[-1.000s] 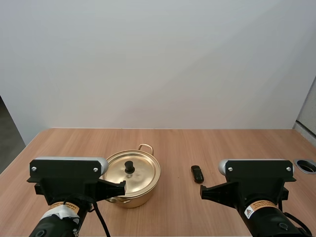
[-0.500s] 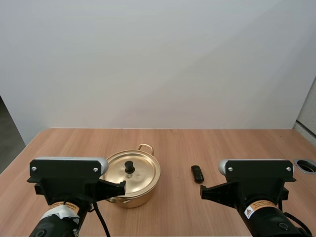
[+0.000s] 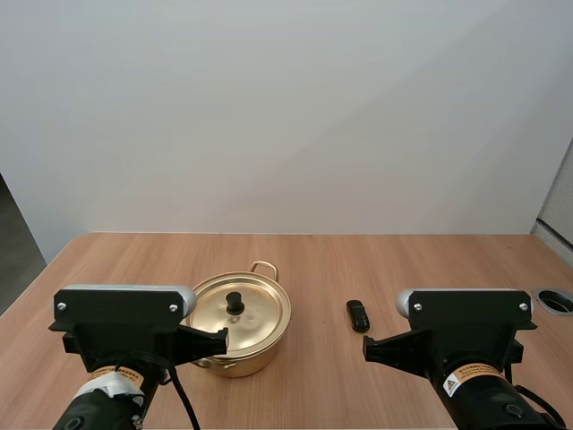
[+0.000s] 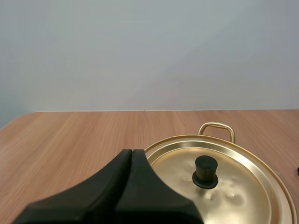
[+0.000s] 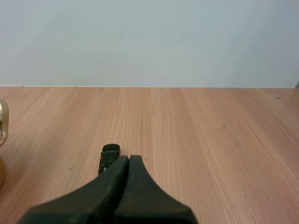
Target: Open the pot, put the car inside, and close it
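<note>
The pot [image 3: 255, 356] and the small car [image 3: 358, 314] sit well apart, with a wide strip of bare counter [image 3: 313, 278] between them. The knob [image 3: 235, 302] on the lid [image 3: 260, 315] is open from above, and so is the car. Behind both, the counter runs free to the wall [image 3: 286, 116].

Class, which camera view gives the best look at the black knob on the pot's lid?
The left wrist view: the knob stands large and unobstructed on the lid, beyond the left end effector. The high view shows it small, from above. The right wrist view catches part of the pot.
</note>
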{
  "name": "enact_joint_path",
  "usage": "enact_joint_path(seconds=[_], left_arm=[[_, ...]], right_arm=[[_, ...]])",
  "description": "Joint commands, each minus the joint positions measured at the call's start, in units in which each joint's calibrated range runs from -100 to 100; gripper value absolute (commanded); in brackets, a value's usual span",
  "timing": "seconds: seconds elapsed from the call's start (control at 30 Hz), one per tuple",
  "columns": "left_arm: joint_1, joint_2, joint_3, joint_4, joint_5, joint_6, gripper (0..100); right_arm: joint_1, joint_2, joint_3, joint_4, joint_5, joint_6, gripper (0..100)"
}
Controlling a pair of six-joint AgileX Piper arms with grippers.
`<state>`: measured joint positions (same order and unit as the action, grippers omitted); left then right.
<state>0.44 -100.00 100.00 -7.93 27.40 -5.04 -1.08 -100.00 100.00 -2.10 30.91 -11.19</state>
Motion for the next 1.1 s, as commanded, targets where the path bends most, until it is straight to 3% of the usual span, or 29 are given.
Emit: enact_joint_path(seconds=[0.0, 0.13, 0.37, 0.47, 0.6, 0.67, 0.83, 0.93, 1.0, 1.07], left_arm=[[0.01, 0.00, 0.00, -0.03, -0.04, -0.01, 0], [0.01, 0.00, 0.00, -4.02, -0.04, -0.10, 0], [0.01, 0.00, 0.00, -4.18, -0.47, 0.30, 0], [0.01, 0.00, -2.60, 1.83, 0.20, 6.16, 0], [0.01, 0.00, -12.68, 9.05, -0.02, 10.59, 0], [0.01, 0.00, -18.45, 9.03, 0.76, 10.01, 0], [0.27, 0.00, -27.55, 7.93, 7.96, 5.38, 0], [0.11, 0.00, -28.04, 6.72, 2.38, 5.35, 0], [-0.16, 0.25, -28.04, 6.62, -2.64, 6.11, 0], [-0.22, 1.73, -28.04, 3.41, -2.62, 6.11, 0]], right_arm=[[0.03, 0.00, 0.00, 0.05, 0.05, 0.03, 0], [0.03, 0.00, 0.00, 0.05, 0.05, 0.03, 0], [0.03, 0.00, 0.00, 0.62, 0.05, -0.22, 0], [0.03, 0.00, 0.00, -9.48, -6.11, -2.35, 0], [0.03, 0.00, -1.13, -29.23, -7.03, -2.27, 0], [0.03, 0.00, -4.55, -31.74, -3.83, -2.13, 0], [-0.45, 0.00, -18.23, -28.82, 10.10, 2.06, 0], [-0.95, 0.00, -25.21, -23.00, 17.91, 1.96, 0], [-0.95, 0.00, -27.70, -17.53, 18.08, -0.33, 0], [-1.04, 0.03, -28.91, -10.18, 19.09, -8.74, 0]])
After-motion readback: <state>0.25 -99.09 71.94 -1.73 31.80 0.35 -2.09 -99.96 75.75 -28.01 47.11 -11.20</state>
